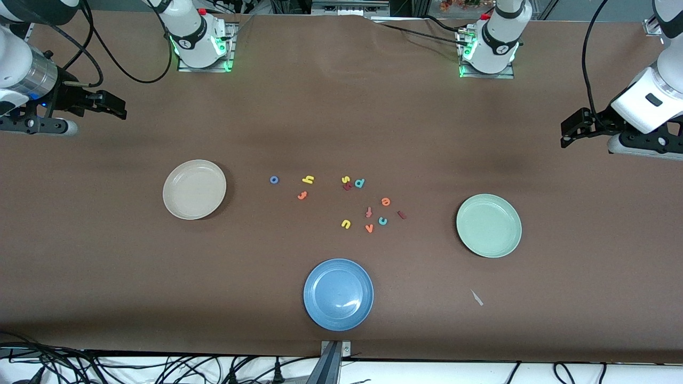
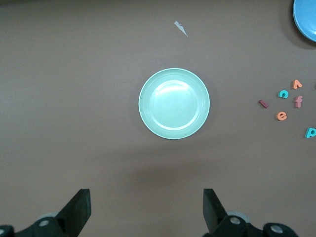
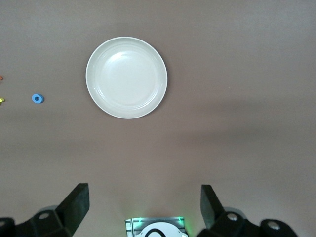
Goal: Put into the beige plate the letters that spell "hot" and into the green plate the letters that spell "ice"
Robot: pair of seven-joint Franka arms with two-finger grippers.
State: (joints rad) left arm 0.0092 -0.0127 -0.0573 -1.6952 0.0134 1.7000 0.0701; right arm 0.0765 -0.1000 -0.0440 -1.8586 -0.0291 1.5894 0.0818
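two franka arms wait at either end of a brown table, nothing yet sorted. the left gripper (image 2: pixel 144 215) hangs with its fingers spread wide and empty above bare table at its own end, near the green plate (image 1: pixel 489 225); the right gripper (image 3: pixel 143 212) hangs likewise, fingers apart and empty, at the other end, near the beige plate (image 1: pixel 194 189). both plates hold nothing. between them lies a scatter of foam letters: the blue "o" (image 1: pixel 274 180), yellow "h" (image 1: pixel 308 180) and orange "t" (image 1: pixel 302 195) sit on the side toward the beige plate, while the orange "e" (image 1: pixel 386 201), teal "c" (image 1: pixel 382 221) and dark red "i" (image 1: pixel 402 215) lie toward the green plate. a blue plate (image 1: pixel 338 294) sits nearer the front camera.

the sensible opening is probably for each arm to take the word on its own side. the "o" stands apart and looks the easiest first pick. the "c" is crowded by an orange "v" (image 1: pixel 369 229) and a pinkish "t" (image 1: pixel 368 213), so the fingers should come straight down and narrow, aligned to miss those neighbours. the letters are small and flat; a low, centred pinch is likely needed.
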